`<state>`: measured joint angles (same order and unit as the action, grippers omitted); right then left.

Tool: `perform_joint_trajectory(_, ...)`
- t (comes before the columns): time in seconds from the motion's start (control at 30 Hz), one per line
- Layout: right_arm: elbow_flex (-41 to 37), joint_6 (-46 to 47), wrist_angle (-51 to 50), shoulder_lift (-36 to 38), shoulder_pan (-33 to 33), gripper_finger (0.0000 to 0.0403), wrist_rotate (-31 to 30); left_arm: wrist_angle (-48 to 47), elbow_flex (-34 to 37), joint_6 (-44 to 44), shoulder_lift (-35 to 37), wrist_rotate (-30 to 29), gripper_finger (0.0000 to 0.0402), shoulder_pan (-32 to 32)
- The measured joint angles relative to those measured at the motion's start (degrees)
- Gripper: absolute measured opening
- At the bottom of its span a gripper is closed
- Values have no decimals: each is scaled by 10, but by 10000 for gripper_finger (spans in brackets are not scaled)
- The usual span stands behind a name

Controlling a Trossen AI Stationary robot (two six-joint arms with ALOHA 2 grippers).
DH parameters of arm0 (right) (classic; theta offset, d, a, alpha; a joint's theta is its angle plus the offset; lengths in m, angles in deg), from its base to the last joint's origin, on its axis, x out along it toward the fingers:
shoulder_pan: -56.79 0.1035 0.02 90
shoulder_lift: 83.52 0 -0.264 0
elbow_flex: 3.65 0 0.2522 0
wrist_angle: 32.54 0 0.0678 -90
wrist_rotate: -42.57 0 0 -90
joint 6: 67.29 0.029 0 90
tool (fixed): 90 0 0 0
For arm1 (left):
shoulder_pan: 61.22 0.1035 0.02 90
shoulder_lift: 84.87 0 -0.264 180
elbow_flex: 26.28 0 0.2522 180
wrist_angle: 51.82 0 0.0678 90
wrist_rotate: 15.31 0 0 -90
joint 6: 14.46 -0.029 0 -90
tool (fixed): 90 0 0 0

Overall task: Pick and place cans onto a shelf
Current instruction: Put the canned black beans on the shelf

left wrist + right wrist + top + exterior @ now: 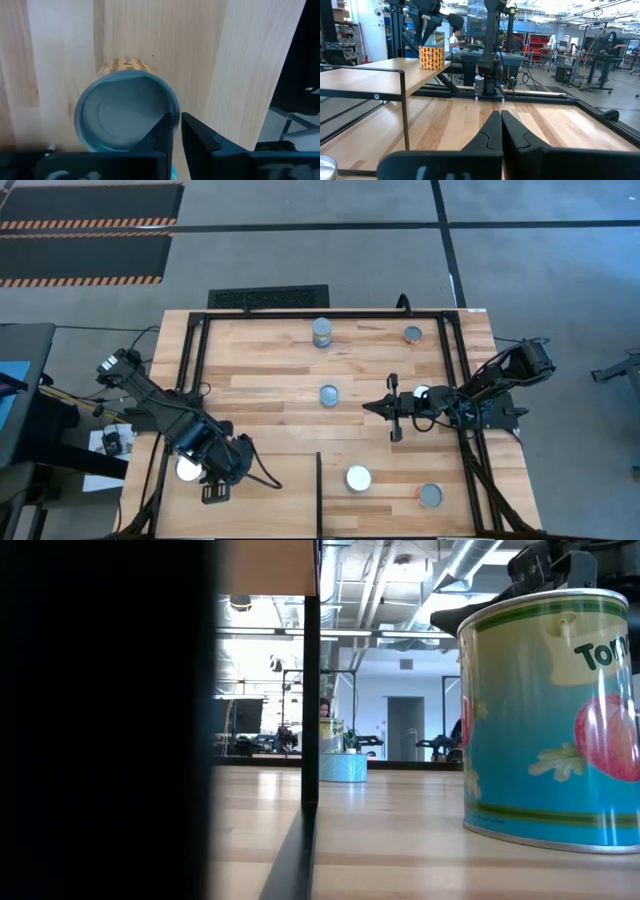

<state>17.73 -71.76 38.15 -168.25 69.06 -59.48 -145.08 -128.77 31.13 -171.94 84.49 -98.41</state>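
A can (125, 112) with an orange patterned label and a pale round top stands upright on the shelf (240, 60), a pale panel raised over the table's near left corner (275, 495). My left gripper (177, 125) points down at that can (187, 468), its fingers a narrow slit apart at the can's rim. The right wrist view shows the same can (431, 57) on the shelf's edge under the left arm. My right gripper (368, 407) is shut and level over the table's middle, pointing toward the left edge and touching nothing. My left gripper comes from above, pointing steeply down, at the rim of the can's top (175, 107). One fingertip (165, 127) lies over the recessed top and the other (192, 130) just outside the wall, with the rim in the slit between them. The can stands upright on the shelf.
Several other cans stand on the striped tabletop: two at the far edge (322, 332) (412, 335), one mid-table (329, 395), two near the front (358, 478) (431, 495). A tomato can (545, 720) fills the low view's right side. A black frame (200, 350) rims the table.
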Motion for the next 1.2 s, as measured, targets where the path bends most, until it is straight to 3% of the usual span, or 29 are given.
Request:
perform_joint_trajectory(0.17,0,0,0,0,0,5,0,0,0,-2,0,8,3,0)
perform_joint_trajectory(0.9,0,0,0,0,0,5,0,23,0,1,0,27,4,-1)
perform_joint_trajectory(1.2,0,0,0,0,0,5,0,30,0,6,0,28,47,-1)
